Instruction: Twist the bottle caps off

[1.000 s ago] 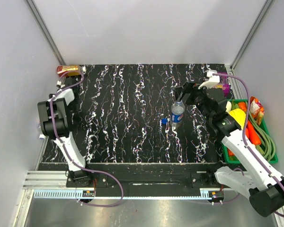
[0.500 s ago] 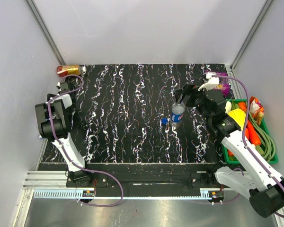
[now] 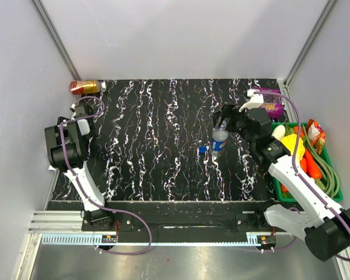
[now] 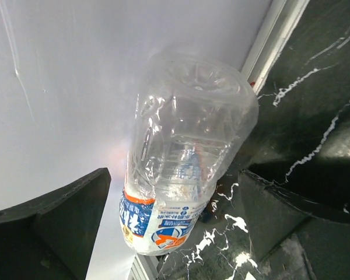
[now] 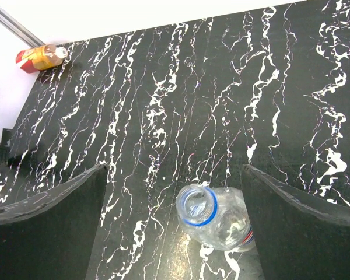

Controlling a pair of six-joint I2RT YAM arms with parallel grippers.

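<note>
Count: three bottles, one loose cap, two grippers.

1. The Pepsi bottle (image 3: 219, 140) stood upright on the black marbled table (image 3: 146, 169), toward 3 o'clock from the table's centre. The dark blue cap (image 3: 202, 149) lay on the table at the bottle's 8 o'clock, near it but not touching.
2. The right gripper (image 3: 223, 118) hung at the bottle's 12 o'clock, jaws spread fully, holding nothing.
3. The red-and-gold drink bottle (image 3: 84, 87) lay on its side in the 10 o'clock corner. A green tray (image 3: 293, 125) of mixed items sat along the 3 o'clock edge.

View differences:

- The right wrist view looked down into the Pepsi bottle's open mouth, ringed by a blue collar, a detail the top view did not resolve. The cap showed only in the top view.
- Only the left wrist view clearly showed the white-labelled bottle (image 4: 181, 169). It was clear plastic, tilted, with its base toward the camera, in front of the white wall (image 4: 58, 87). Its neck end was hidden.
- The left gripper (image 4: 174, 175) stood wide open with this bottle between its fingers. Wall showed between the bottle and the 9 o'clock finger. Contact at the 3 o'clock finger could not be determined.
</note>
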